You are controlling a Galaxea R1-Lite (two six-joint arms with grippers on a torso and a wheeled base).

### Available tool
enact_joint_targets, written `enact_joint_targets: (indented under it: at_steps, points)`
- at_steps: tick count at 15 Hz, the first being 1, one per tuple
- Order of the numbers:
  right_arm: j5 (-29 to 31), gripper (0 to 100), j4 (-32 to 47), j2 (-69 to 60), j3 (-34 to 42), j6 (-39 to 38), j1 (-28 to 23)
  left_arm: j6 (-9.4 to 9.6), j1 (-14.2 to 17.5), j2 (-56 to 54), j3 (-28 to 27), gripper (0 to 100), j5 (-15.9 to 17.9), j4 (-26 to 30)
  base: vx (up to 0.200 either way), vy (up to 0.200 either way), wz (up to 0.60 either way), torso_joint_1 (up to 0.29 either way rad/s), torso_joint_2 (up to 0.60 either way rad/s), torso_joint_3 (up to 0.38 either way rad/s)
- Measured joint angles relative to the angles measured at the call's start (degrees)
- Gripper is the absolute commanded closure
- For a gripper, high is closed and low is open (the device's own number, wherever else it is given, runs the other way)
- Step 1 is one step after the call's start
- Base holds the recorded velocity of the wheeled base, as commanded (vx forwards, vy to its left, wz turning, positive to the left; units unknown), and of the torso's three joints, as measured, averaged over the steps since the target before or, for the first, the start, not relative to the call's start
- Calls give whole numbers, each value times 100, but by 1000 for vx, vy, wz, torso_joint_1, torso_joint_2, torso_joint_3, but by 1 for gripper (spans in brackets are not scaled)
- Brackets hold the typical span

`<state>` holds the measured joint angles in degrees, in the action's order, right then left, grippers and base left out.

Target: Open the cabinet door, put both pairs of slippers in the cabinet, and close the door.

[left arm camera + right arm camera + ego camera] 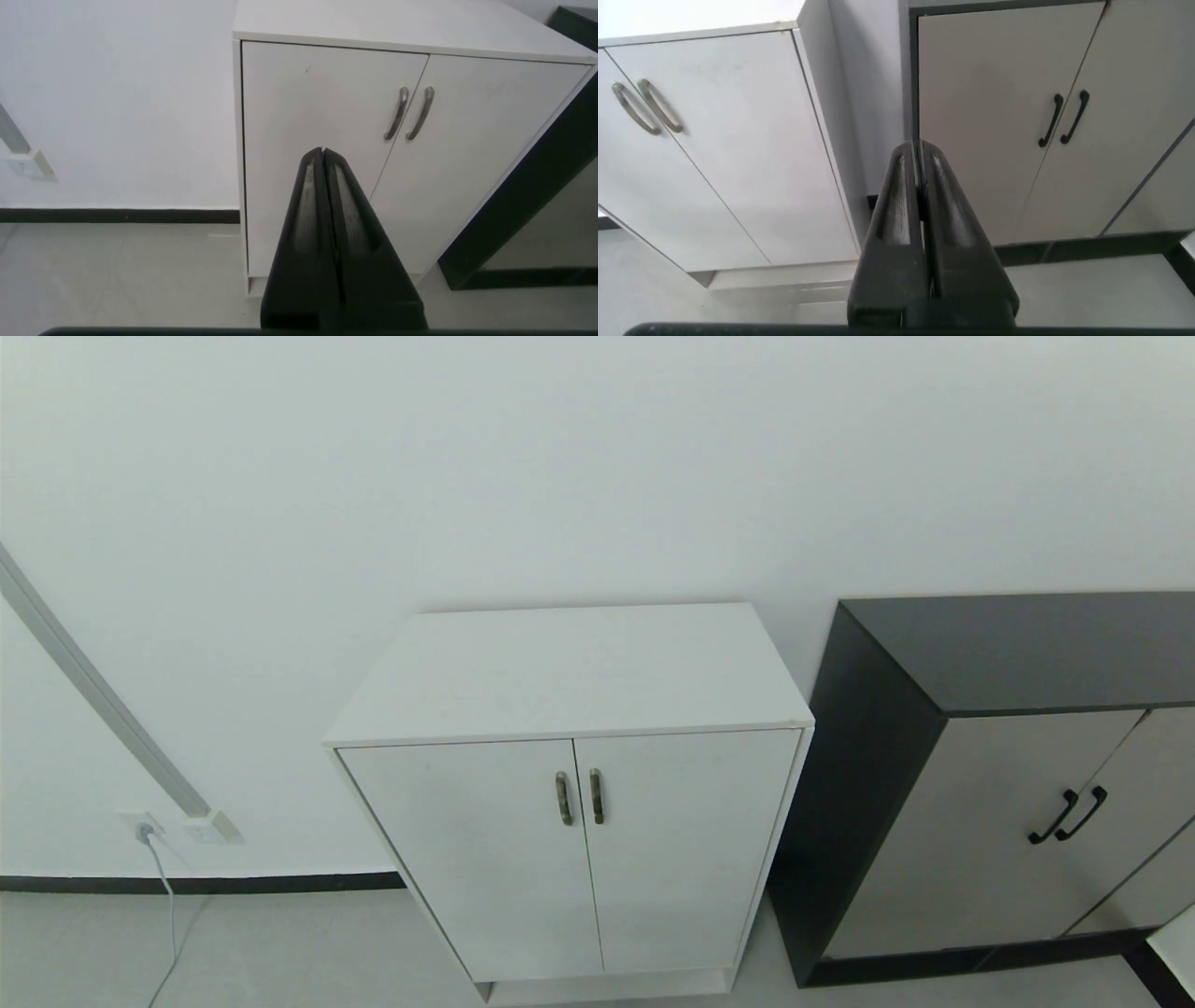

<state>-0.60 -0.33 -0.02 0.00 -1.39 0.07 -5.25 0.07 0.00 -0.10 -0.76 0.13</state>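
Left tool point(323, 151): two long, black, tapering fingers pressed flat together, with only a thin seam between them and nothing held. It sits low in front of the white cabinet point(318, 103), aimed at the left-hand door and well apart from it.
Right tool point(921, 146): the same black, wedge-shaped pair, also closed tight on nothing. It is aimed at the narrow gap where the white cabinet meets the dark cabinet point(1008, 121), and touches neither.
Floor point(280, 943): pale grey and smooth, running up to both cabinets.
White cabinet, head view point(569, 672): a boxy unit with a flat matte top and a recessed plinth, standing on the floor against the wall, ahead of both tools.
Doors point(471, 849): two plain white panels, both closed and meeting at a straight centre seam.
Handles point(564, 798): two slim, curved metal bars, upright on either side of the seam and near the doors' upper part.
Dark cabinet point(980, 653): a black carcass with glossy grey doors and black bow handles, just beside the white one on the robot's right.
Wall point(560, 457): plain white, with a black skirting point(187, 883) at its foot.
Socket point(142, 824): low on the wall to the left. A grey cable point(168, 896) hangs from it and a grey trunking strip point(93, 695) slants up from it.
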Motion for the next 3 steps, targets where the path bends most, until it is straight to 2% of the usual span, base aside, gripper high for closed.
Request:
enact_joint_targets:
  at_steps: [3]
  points:
    - [-9,100,0,-5,0,0,0,1,0,0,0,100,-2,0,0,0,0,0,0,0]
